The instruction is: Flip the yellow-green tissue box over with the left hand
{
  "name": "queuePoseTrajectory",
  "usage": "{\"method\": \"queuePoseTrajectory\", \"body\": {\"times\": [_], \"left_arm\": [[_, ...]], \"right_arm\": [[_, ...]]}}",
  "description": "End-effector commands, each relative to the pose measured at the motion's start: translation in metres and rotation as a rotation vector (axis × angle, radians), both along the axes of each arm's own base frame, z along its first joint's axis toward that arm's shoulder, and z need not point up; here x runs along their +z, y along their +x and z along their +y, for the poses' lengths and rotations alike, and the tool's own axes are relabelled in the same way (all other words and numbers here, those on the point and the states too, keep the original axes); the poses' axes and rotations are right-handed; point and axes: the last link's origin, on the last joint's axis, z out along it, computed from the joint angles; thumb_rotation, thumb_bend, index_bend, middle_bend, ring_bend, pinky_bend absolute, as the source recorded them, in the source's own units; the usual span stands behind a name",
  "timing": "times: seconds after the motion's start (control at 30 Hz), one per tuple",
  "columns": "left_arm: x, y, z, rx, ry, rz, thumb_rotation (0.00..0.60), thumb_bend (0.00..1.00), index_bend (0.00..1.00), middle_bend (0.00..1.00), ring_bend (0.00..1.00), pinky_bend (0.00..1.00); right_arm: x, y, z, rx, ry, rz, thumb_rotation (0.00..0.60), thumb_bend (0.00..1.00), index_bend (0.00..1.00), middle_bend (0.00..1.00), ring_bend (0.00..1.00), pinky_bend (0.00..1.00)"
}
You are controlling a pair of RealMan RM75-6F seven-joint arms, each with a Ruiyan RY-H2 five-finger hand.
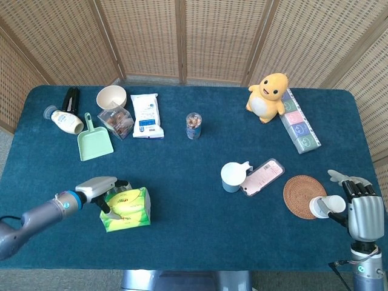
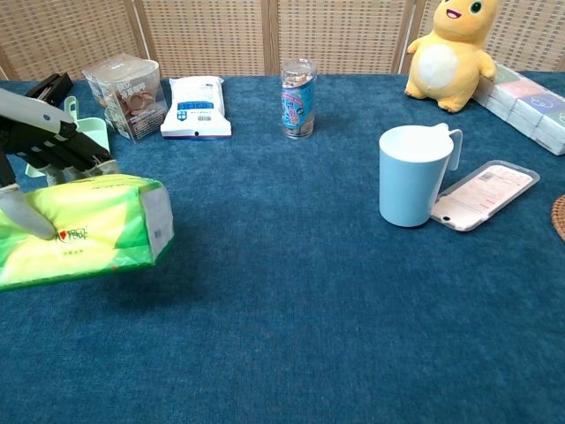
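Note:
The yellow-green tissue box (image 1: 126, 210) (image 2: 84, 230) is lifted off the blue table and tilted, near the front left. My left hand (image 1: 99, 189) (image 2: 40, 141) grips it from its left side, fingers over the top and thumb against the near face. At the table's front right my right hand (image 1: 359, 204) holds a small white cup (image 1: 322, 207) beside the woven coaster (image 1: 301, 195); the chest view does not show it.
A green dustpan (image 1: 94, 140), a bowl (image 1: 111, 96), a clear snack box (image 1: 117, 120) and a white packet (image 1: 146, 115) lie behind the tissue box. A light-blue mug (image 2: 410, 175), a phone (image 2: 483, 194) and a small jar (image 2: 297, 98) stand mid-table. The yellow plush (image 1: 267, 96) sits far right.

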Motion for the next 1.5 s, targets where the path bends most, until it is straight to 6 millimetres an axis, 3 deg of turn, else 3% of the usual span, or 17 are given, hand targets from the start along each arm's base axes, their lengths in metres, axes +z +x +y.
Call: {"method": "queuePoseTrajectory", "body": {"times": [0.03, 0.5, 0.57, 0.63, 0.7, 0.8, 1.17, 1.5], "left_arm": [[0.005, 0.003, 0.013, -0.051, -0.025, 0.083, 0.6, 0.03, 0.38, 0.45, 0.35, 0.46], [-0.042, -0.003, 0.018, -0.114, -0.12, 0.183, 0.6, 0.04, 0.38, 0.41, 0.31, 0.41], [-0.044, -0.005, 0.018, -0.118, -0.114, 0.192, 0.6, 0.04, 0.36, 0.32, 0.21, 0.34], [-0.047, -0.007, 0.017, -0.116, -0.103, 0.199, 0.6, 0.03, 0.3, 0.15, 0.08, 0.22], [-0.049, -0.01, 0.017, -0.114, -0.091, 0.212, 0.6, 0.04, 0.15, 0.0, 0.0, 0.05], [-0.049, -0.008, 0.021, -0.12, -0.006, 0.191, 0.6, 0.04, 0.07, 0.0, 0.0, 0.0], [-0.029, 0.014, 0.029, -0.158, 0.28, 0.069, 0.6, 0.03, 0.07, 0.0, 0.0, 0.0], [-0.03, 0.02, 0.043, -0.271, 0.445, 0.009, 0.6, 0.03, 0.07, 0.0, 0.0, 0.0]], "right_arm": [[-0.001, 0.0, 0.0, -0.001, 0.002, 0.004, 0.6, 0.04, 0.28, 0.43, 0.45, 0.37], [-0.001, -0.001, -0.001, -0.008, 0.005, -0.003, 0.6, 0.04, 0.28, 0.43, 0.45, 0.37], [-0.001, -0.001, -0.001, -0.008, 0.007, -0.004, 0.6, 0.04, 0.28, 0.43, 0.45, 0.37], [-0.001, -0.001, 0.0, -0.009, 0.01, -0.006, 0.6, 0.04, 0.28, 0.43, 0.45, 0.37], [-0.001, -0.001, 0.0, -0.009, 0.01, -0.005, 0.6, 0.04, 0.28, 0.43, 0.45, 0.37], [-0.001, -0.001, 0.0, -0.009, 0.011, -0.005, 0.6, 0.04, 0.28, 0.43, 0.47, 0.37], [-0.002, -0.002, 0.0, -0.012, 0.02, 0.002, 0.6, 0.04, 0.28, 0.43, 0.49, 0.37], [-0.002, -0.002, 0.0, -0.013, 0.023, 0.002, 0.6, 0.04, 0.28, 0.43, 0.49, 0.37]]}}
